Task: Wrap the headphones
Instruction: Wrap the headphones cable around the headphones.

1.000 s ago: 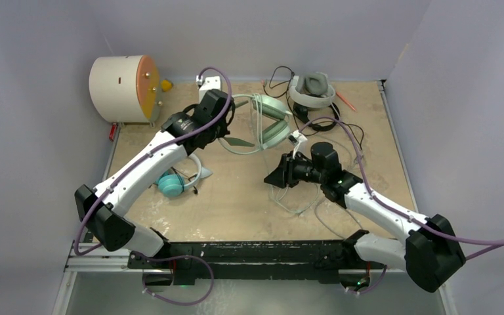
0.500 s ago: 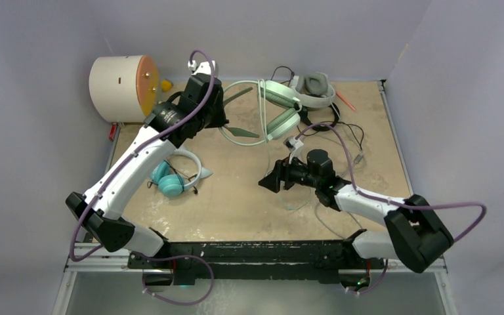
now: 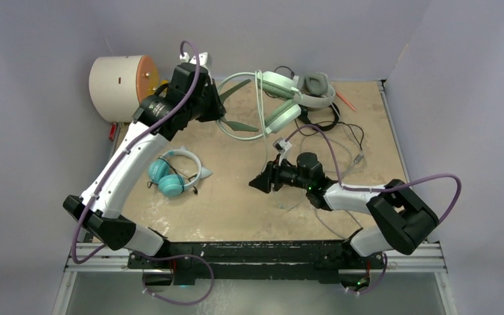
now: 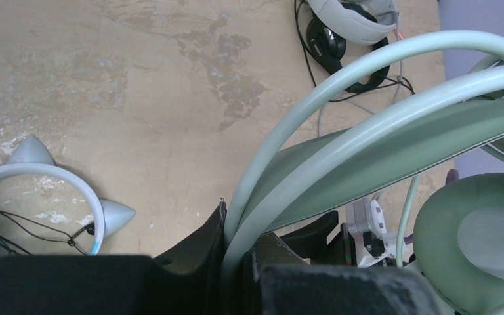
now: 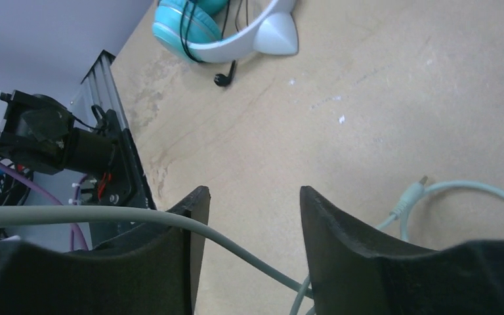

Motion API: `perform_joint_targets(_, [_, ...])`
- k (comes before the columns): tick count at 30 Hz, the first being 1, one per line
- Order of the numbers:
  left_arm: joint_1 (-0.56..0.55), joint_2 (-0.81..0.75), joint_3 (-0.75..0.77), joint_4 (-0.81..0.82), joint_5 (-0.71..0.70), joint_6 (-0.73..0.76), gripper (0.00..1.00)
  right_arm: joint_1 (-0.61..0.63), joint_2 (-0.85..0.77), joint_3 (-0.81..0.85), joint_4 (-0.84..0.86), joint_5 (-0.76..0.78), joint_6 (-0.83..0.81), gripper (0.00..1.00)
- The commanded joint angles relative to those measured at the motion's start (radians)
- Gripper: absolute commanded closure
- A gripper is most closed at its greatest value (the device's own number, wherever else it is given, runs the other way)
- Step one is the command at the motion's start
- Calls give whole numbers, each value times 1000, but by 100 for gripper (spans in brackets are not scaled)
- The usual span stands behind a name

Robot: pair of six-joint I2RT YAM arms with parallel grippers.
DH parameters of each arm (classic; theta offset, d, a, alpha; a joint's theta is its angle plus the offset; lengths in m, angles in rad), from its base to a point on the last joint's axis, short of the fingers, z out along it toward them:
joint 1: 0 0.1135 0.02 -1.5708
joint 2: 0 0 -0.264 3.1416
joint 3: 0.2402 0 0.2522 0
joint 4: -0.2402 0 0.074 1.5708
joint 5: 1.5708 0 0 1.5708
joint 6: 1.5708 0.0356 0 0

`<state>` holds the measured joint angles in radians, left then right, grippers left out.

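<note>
My left gripper [image 3: 220,109] is shut on the pale green band of the mint-green headphones [image 3: 279,98], holding them above the back of the table. In the left wrist view the band [image 4: 367,131] runs out from between the shut fingers [image 4: 210,243]. Their cable [image 3: 264,141] hangs down to my right gripper [image 3: 256,184], which is open. The cable [image 5: 236,246] passes loosely between its fingers, and the plug [image 5: 415,191] lies on the table. The teal headphones [image 3: 170,174] lie at the left, the white-and-grey headphones [image 3: 315,88] and the black headphones [image 3: 326,119] at the back right.
A cream drum with an orange face [image 3: 121,88] stands at the back left, close behind my left arm. An orange pen [image 3: 345,100] lies by the back right wall. Loose cable loops [image 3: 302,200] lie under my right arm.
My left arm has lifted the mint-green headphones up and toward the back left. My right gripper has moved left along the cable and its jaws have opened.
</note>
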<state>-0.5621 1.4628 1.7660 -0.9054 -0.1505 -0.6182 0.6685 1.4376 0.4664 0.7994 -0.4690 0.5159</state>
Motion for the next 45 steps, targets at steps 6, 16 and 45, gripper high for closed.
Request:
perform_joint_targets(6, [97, 5, 149, 53, 225, -41, 100, 13, 29, 20, 170, -20, 46, 72])
perform_joint_targets(16, [159, -83, 58, 114, 504, 7, 100, -35, -122, -5, -6, 30, 72, 100])
perform_joint_targets(45, [-243, -493, -586, 200, 280, 943, 100, -277, -232, 497, -955, -351, -193, 95])
